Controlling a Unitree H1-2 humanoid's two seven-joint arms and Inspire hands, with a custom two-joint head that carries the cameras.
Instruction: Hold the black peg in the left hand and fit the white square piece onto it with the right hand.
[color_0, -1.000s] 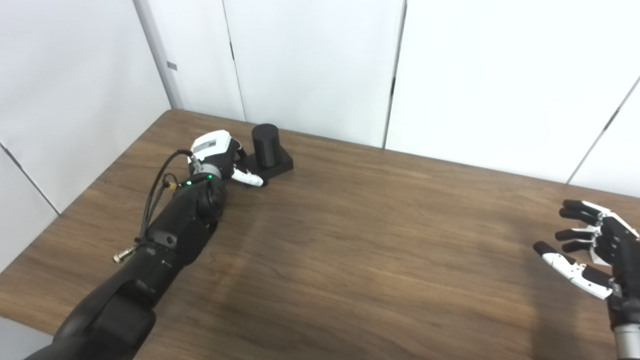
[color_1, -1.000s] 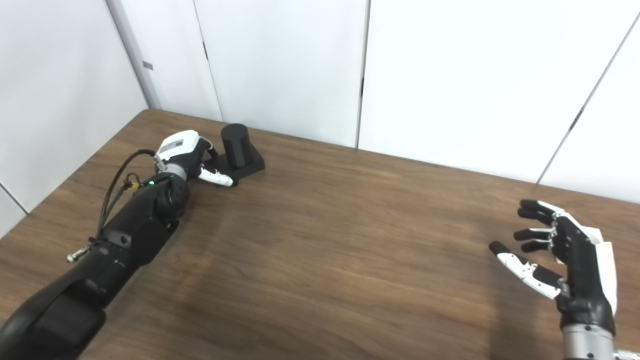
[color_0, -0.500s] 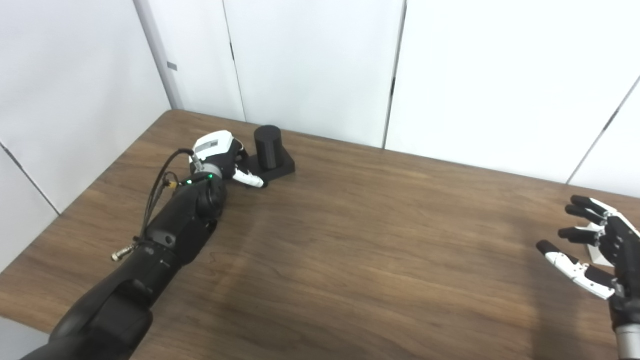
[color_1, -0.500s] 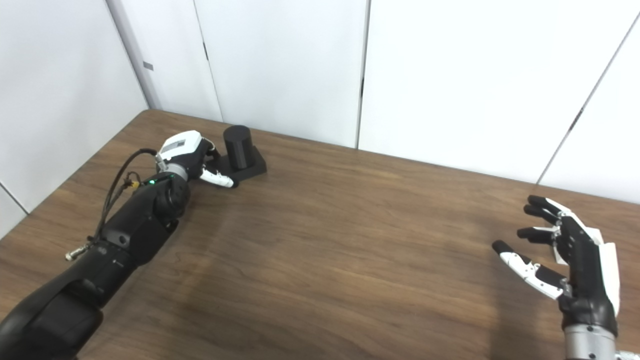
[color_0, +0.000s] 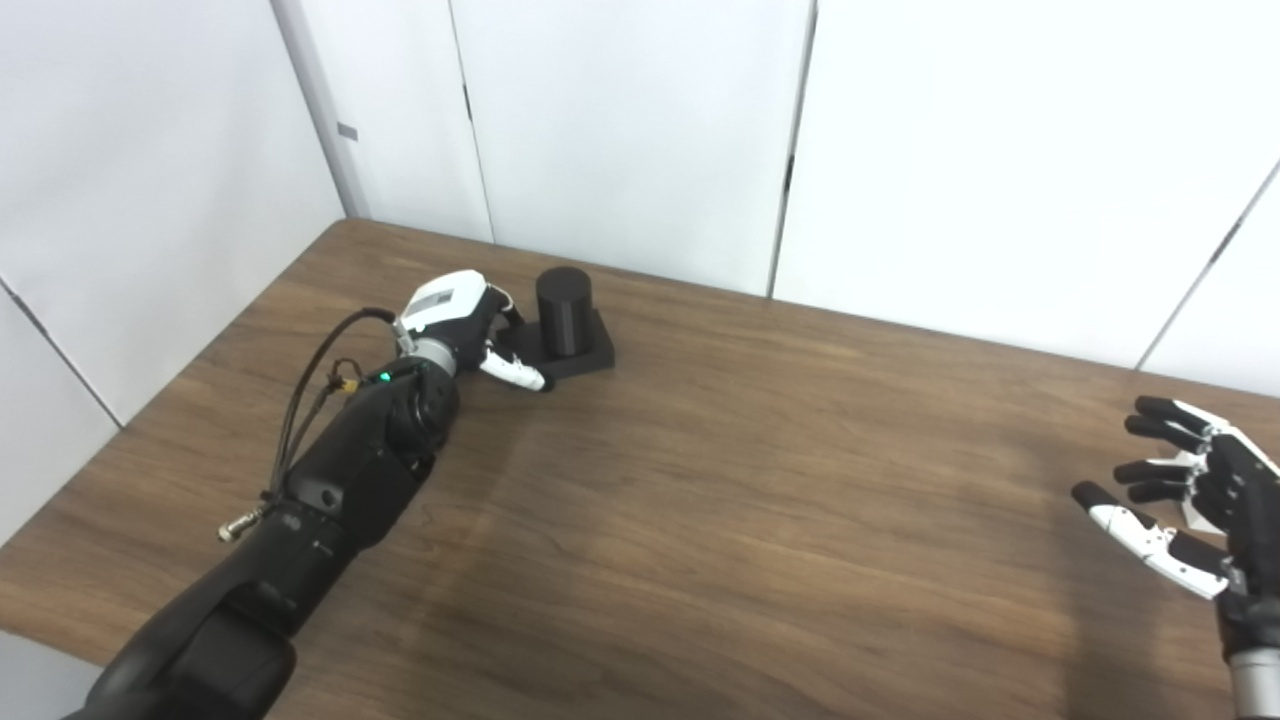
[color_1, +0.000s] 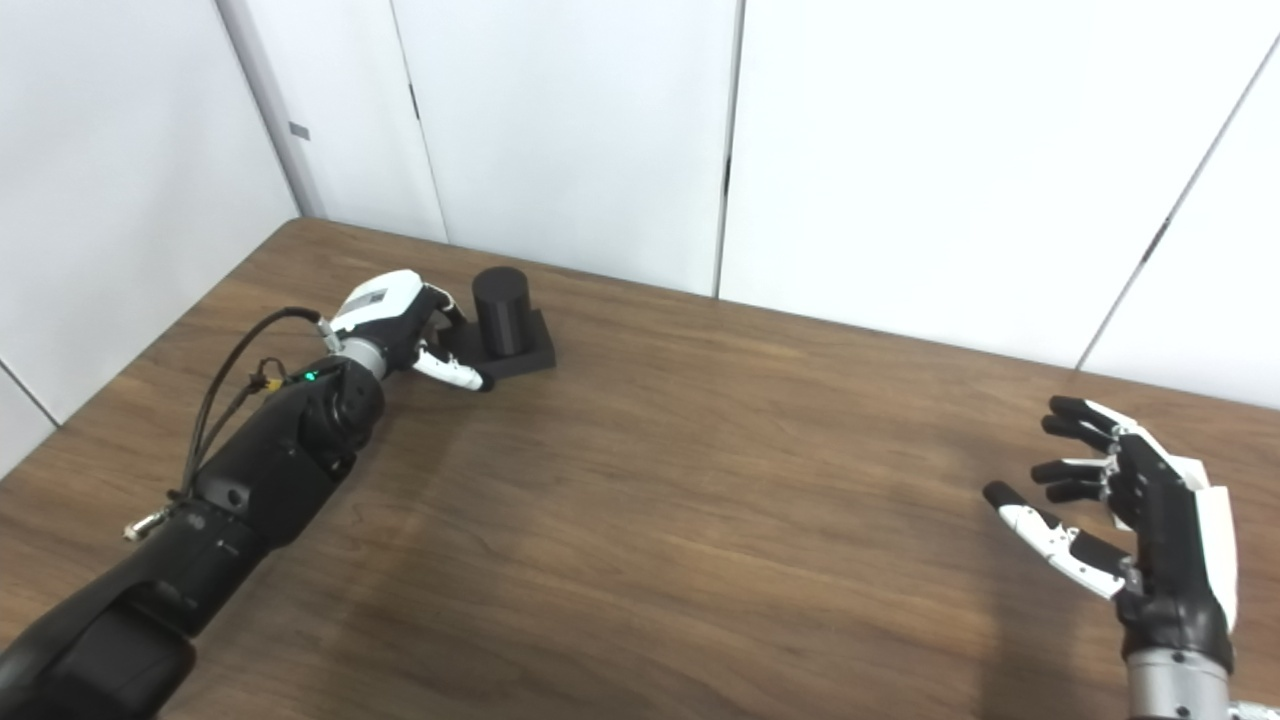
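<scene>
Left hand (color_0: 462, 322) reached far across the wooden table (color_0: 760, 480) to the black peg (color_0: 564, 310), up near the far left corner. Set just left of the peg's square black base (color_0: 590, 352), thumb lying along the base's near edge and touching it, fingers curled toward the base's far left side. Grip on the base seems to be closed, though the fingers are mostly hidden behind the white back of the hand, so hard to say for sure. Peg itself untouched above the base: a short round cylinder standing upright in the middle of the flat block, which rests flat on the table. Right hand (color_1: 1130, 505) well apart from all this, over the near right part of the table, palm turned inward toward the left, thumb and fingers spread wide, holding nothing and touching nothing. Count of things: one black peg on one base, one white square piece, two hands, one table. White wall panels (color_0: 640, 130) behind the table's far edge. Black cable (color_0: 320, 370) looping beside the left forearm, small green light showing at the wrist. White square piece partly seen behind the right hand's fingers in both views.
</scene>
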